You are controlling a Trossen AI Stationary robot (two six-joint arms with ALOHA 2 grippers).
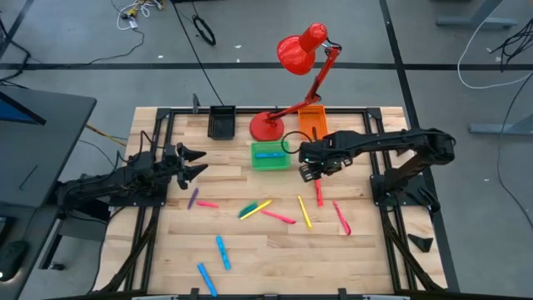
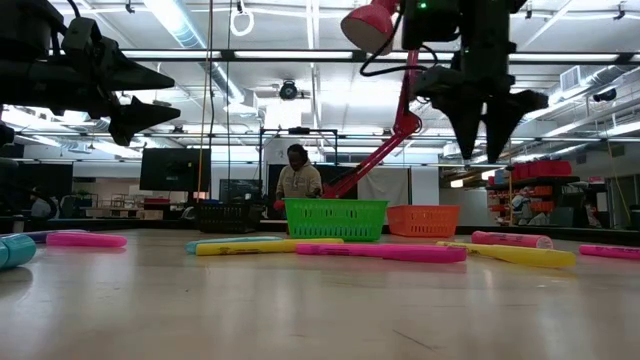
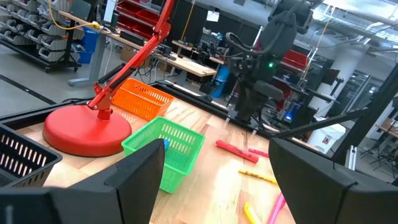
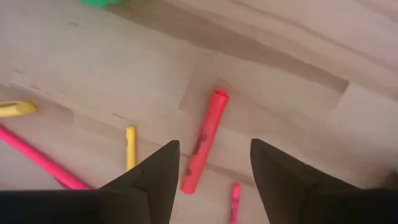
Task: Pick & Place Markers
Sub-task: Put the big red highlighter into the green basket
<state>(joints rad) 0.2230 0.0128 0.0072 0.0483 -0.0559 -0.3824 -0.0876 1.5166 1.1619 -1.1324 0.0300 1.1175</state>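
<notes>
Several markers lie flat on the wooden table: a red one [image 1: 318, 193], pink ones [image 1: 277, 217] [image 1: 341, 218], yellow ones [image 1: 305, 212], a purple one [image 1: 192, 197] and blue ones [image 1: 222, 252]. My right gripper [image 1: 312, 173] hangs open above the table and points down. The red marker [image 4: 202, 149] lies below the gap between its fingers, untouched. My left gripper [image 1: 193, 162] waits open and level at the table's left, above the wood. A blue marker lies in the green bin [image 1: 271, 156].
A red lamp stands with its base [image 1: 268, 127] at the far middle and its head [image 1: 300, 50] beyond the table. A black bin [image 1: 221, 122] and an orange bin [image 1: 311, 122] flank it. A person [image 2: 298, 175] stands far behind the table.
</notes>
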